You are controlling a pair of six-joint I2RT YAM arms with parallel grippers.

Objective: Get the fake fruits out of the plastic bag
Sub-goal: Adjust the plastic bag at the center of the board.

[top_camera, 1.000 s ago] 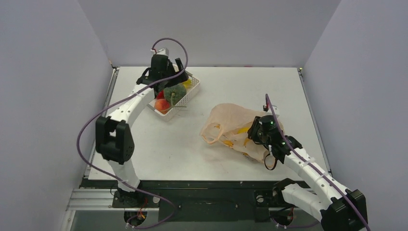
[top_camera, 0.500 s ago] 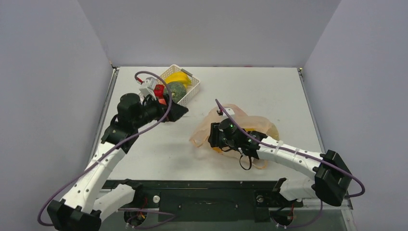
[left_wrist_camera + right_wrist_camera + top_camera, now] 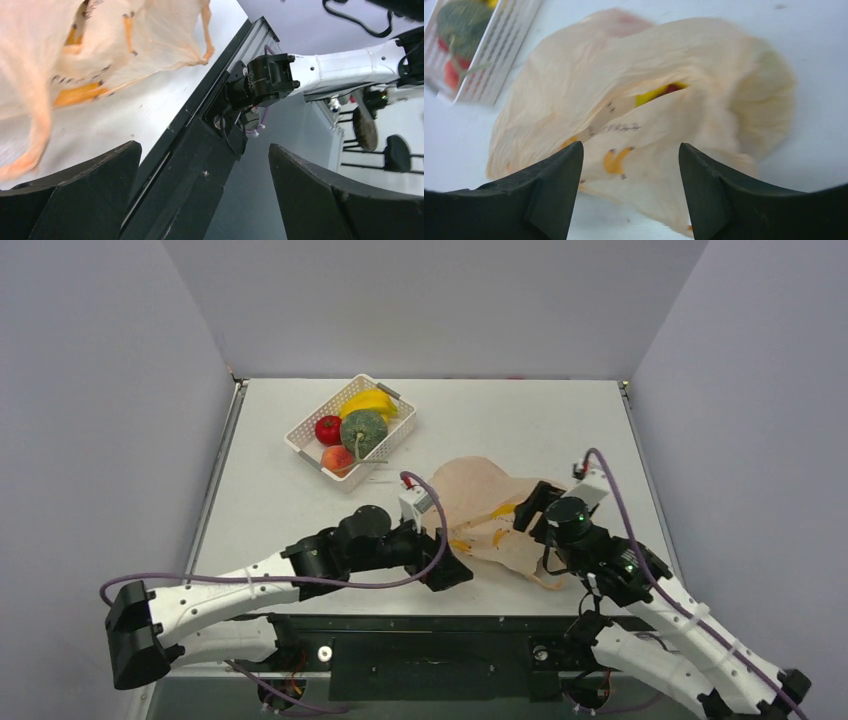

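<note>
The bag lies flattened on the table, right of centre. Its long axis runs from far-left to near-right, and from above you cannot tell which end is the mouth. Its near edge sits close to the table's front edge. Bare surface lies to its left, between it and the basket.

The left gripper hangs at the bag's near-left corner, fingers spread wide with nothing between them. The right gripper hovers over the bag's right part, jaws apart and empty.

In the top view you see the apple, melon and bananas in the basket; the right wrist view catches only a blurred corner of it. The left wrist view alone shows a loop handle lying toward that gripper. The right wrist view and the top view show a yellow patch in a fold; you cannot tell whether it is fruit or print.
</note>
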